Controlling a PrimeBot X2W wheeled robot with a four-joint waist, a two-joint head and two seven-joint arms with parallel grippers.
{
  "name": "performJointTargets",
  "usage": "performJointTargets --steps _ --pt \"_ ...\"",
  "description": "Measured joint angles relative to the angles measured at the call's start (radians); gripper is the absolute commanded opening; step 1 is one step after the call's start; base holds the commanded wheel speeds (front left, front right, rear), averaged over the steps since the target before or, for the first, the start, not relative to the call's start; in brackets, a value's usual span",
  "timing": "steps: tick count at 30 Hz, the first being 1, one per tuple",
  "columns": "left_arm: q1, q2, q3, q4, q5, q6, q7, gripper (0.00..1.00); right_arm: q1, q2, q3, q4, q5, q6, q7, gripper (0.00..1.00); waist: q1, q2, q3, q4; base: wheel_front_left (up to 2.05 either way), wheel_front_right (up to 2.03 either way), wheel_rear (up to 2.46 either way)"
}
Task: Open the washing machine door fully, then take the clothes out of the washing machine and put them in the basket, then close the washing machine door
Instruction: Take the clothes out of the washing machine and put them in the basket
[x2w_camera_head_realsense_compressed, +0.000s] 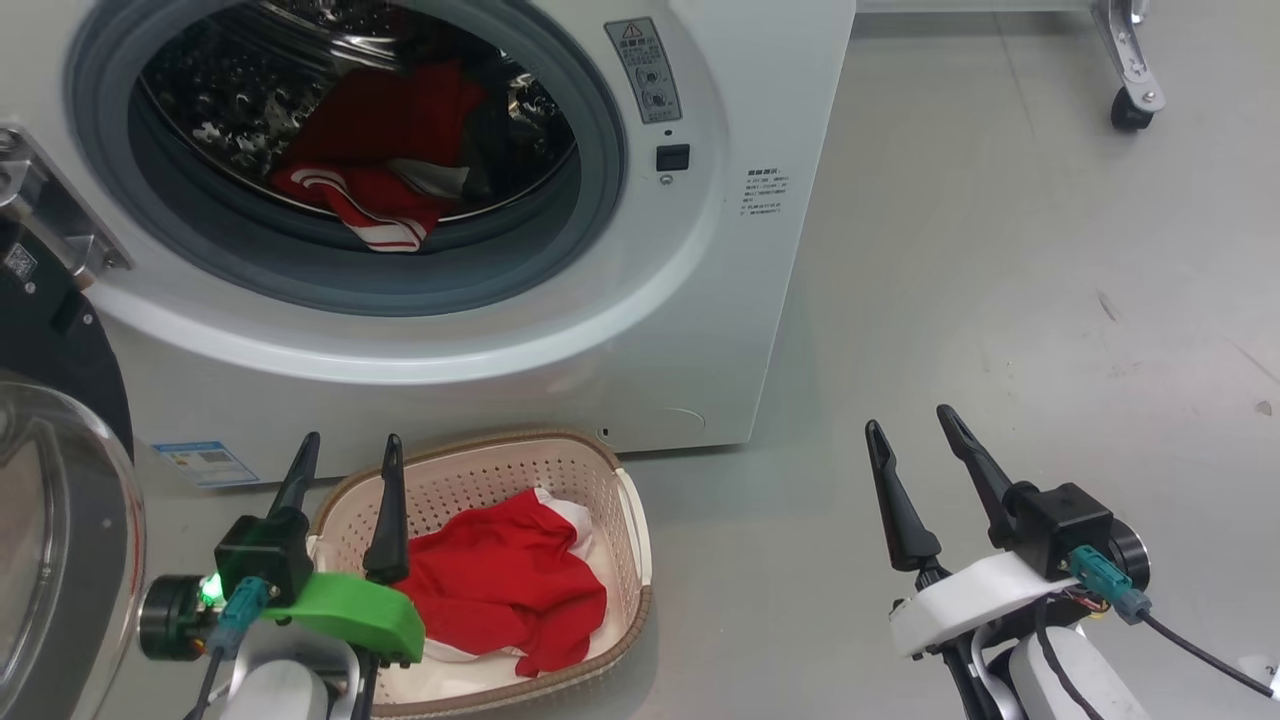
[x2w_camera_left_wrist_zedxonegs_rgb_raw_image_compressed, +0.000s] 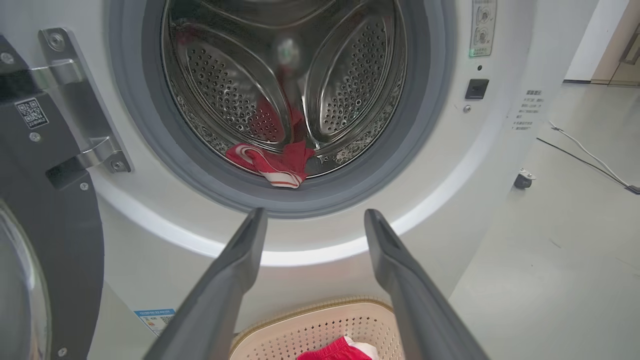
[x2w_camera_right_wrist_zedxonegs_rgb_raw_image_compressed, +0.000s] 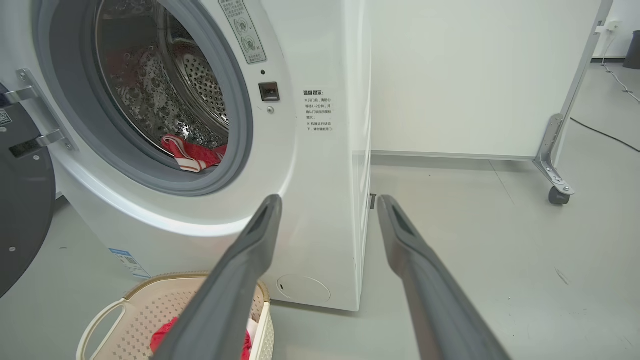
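The white washing machine (x2w_camera_head_realsense_compressed: 700, 330) fills the upper left of the head view, and its door (x2w_camera_head_realsense_compressed: 60, 480) hangs swung wide open at the far left. Red clothes (x2w_camera_head_realsense_compressed: 385, 160) with white stripes lie at the drum's front lip, also red clothes (x2w_camera_left_wrist_zedxonegs_rgb_raw_image_compressed: 275, 162) in the left wrist view. The cream basket (x2w_camera_head_realsense_compressed: 630, 520) stands on the floor before the machine with another red garment (x2w_camera_head_realsense_compressed: 500, 590) inside. My left gripper (x2w_camera_head_realsense_compressed: 348, 445) hovers open over the basket's left end, empty. To the right, over bare floor, my right gripper (x2w_camera_head_realsense_compressed: 912, 418) is open and empty too.
A white panel on a wheeled metal foot (x2w_camera_head_realsense_compressed: 1130, 95) stands at the back right, also the caster (x2w_camera_right_wrist_zedxonegs_rgb_raw_image_compressed: 557, 195). A cable (x2w_camera_left_wrist_zedxonegs_rgb_raw_image_compressed: 590, 157) runs along the floor right of the machine. Grey floor (x2w_camera_head_realsense_compressed: 1000, 300) spreads out to the right.
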Motion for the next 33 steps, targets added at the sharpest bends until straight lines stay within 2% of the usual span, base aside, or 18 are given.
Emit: performJointTargets --steps 12,33 --pt "0.131 0.001 -0.011 -0.092 0.006 0.016 0.014 1.0 0.065 0.002 -0.007 -0.003 0.0 -0.01 0.0 1.0 0.0 0.0 -0.084 -0.007 0.0 0.0 0.0" --pt "0.21 0.004 -0.014 -0.242 0.018 0.033 0.067 1.0 0.077 0.004 -0.008 -0.036 0.0 -0.011 0.0 1.0 0.0 0.0 -0.078 -0.012 0.0 0.0 0.0"
